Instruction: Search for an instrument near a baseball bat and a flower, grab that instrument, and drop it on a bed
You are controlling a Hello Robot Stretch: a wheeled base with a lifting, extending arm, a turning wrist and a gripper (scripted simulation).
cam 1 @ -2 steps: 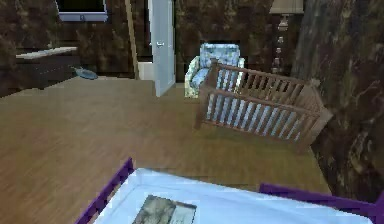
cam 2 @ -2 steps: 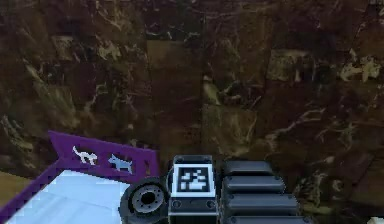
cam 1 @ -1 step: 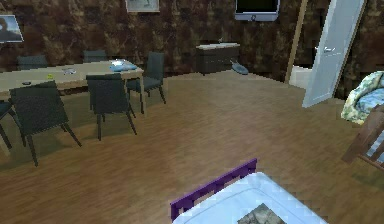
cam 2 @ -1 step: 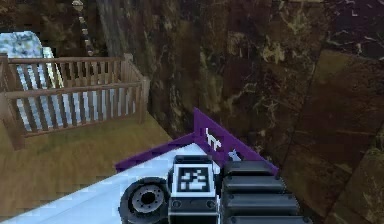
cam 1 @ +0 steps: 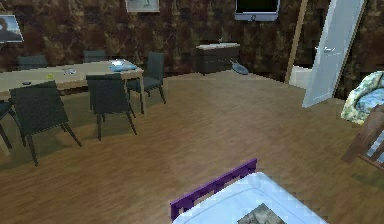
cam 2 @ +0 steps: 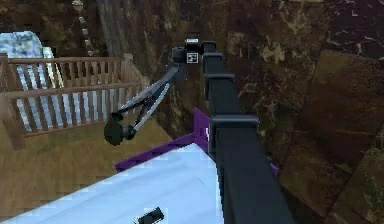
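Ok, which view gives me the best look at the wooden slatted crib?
The arm side view: the wooden slatted crib spreads across its left, with the railing, slats and pale bedding plain to see. The forward view catches a cut-off corner of it at its right edge.

Ahead of me a long dining table [cam 1: 70, 75] stands with dark chairs [cam 1: 108, 95] around it. Farther right I see a low cabinet [cam 1: 217, 57], a television [cam 1: 257, 8] mounted above it, and a white door [cam 1: 330, 50]. At the arm side view's left stands a slatted wooden crib [cam 2: 70, 95].
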